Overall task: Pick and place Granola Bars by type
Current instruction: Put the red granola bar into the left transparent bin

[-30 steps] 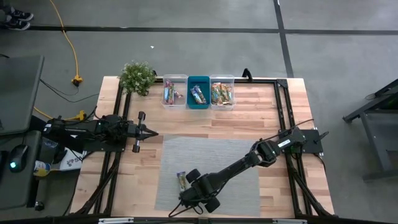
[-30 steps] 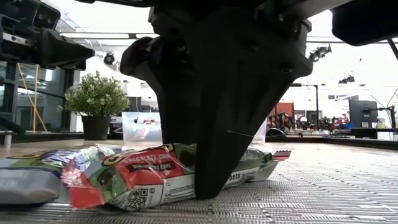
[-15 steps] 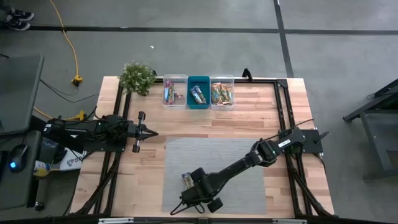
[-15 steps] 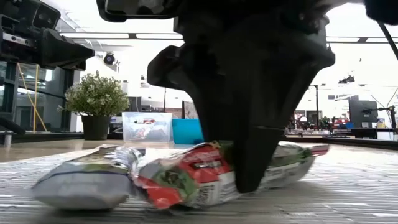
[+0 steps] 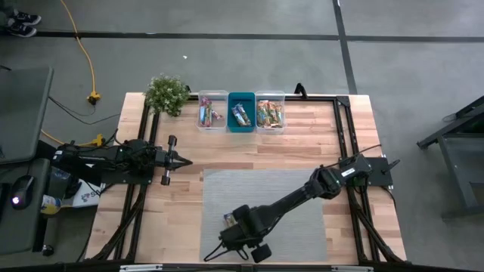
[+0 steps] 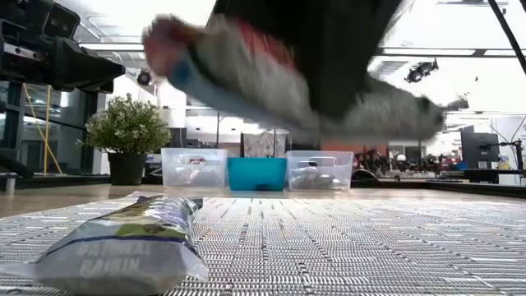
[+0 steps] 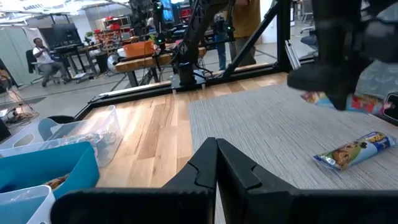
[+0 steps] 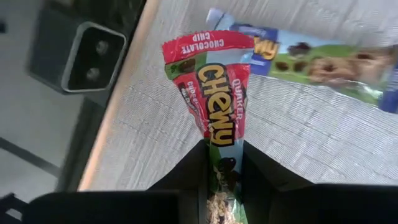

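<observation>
The right hand has its two dark fingers pinched nearly together around the middle of a red-topped chocolate chip granola bar, and the bar hangs clear of the grey mat, sticking out beyond the fingertips. In the low view that bar is up in the air with open space beneath it. A second bar with a blue and green wrapper lies flat on the mat just beside the lifted one; it shows from the other arm too. Farther off, at the back edge of the tabletop, stand three bins in a row: a clear bin, a teal bin and another clear bin, each already holding bars. The left hand waits at the left side of the tabletop, its fingers together and holding nothing. The bar looks light, its foil wrapper slick and crinkly, the body inside only moderately stiff, so gripped at one end it may droop or slip; this hold across the middle of its narrow width is likely steadier.
</observation>
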Robot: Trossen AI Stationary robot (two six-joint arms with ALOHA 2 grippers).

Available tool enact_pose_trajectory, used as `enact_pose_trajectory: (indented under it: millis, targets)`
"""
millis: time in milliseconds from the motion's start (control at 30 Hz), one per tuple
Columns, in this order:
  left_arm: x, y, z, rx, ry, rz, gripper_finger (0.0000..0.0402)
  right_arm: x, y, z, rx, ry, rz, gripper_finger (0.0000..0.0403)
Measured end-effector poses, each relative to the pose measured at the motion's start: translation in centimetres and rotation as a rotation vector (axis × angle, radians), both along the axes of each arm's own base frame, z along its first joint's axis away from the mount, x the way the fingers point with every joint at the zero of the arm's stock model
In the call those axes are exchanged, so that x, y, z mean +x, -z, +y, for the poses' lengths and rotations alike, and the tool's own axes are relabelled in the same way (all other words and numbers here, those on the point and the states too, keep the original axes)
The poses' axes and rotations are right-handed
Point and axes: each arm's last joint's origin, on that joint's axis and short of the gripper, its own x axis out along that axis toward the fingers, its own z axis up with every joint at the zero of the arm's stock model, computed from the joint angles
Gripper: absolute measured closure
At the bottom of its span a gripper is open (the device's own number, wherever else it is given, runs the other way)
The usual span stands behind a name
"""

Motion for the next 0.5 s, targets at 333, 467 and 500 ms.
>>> enact_pose_trajectory:
  millis: [333, 467, 500]
  targets:
    - [0.0, 0.0, 0.0, 0.0, 0.0, 0.0, 0.0401, 0.3, -6.0, -2.5, 0.09, 0.151, -0.149, 0.0344]
    - [0.0, 0.0, 0.0, 0.0, 0.0, 0.0, 0.0401, 0.9, -8.5, -4.0, 0.12, 0.226, -0.274, 0.0344]
    - [0.0, 0.0, 0.0, 0.0, 0.0, 0.0, 0.0401, 1.1, -9.1, -4.4, 0.13, 0.243, -0.304, 0.0344]
